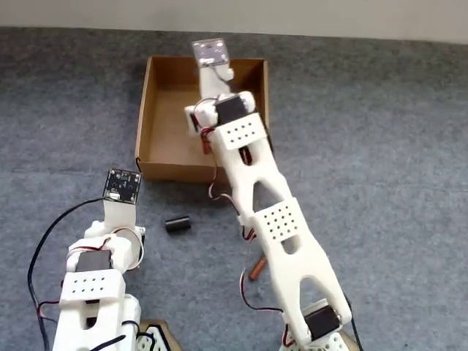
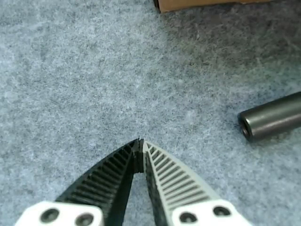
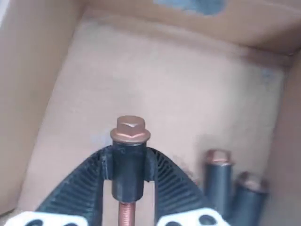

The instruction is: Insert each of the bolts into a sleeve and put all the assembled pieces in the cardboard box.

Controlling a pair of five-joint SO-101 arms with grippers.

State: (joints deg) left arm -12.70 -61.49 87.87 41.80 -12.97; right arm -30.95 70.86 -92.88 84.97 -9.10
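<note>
Carpet (image 2: 94,70) underlies both arms. Nearest the bases, a loose bolt (image 1: 256,269) lies beside the right arm's lower link. The left gripper (image 2: 140,142) hangs over bare carpet with its tips pressed together. A loose sleeve (image 2: 273,120) lies on its side near it, just short of the box (image 1: 157,139). Farther on, the right gripper (image 3: 128,157) is over the box floor, clamped on a held sleeve (image 3: 127,176). A held bolt (image 3: 130,129) runs through it, with the head beyond the tips and the thread showing behind. Two assembled pieces (image 3: 218,176) rest side by side by a box wall.
</note>
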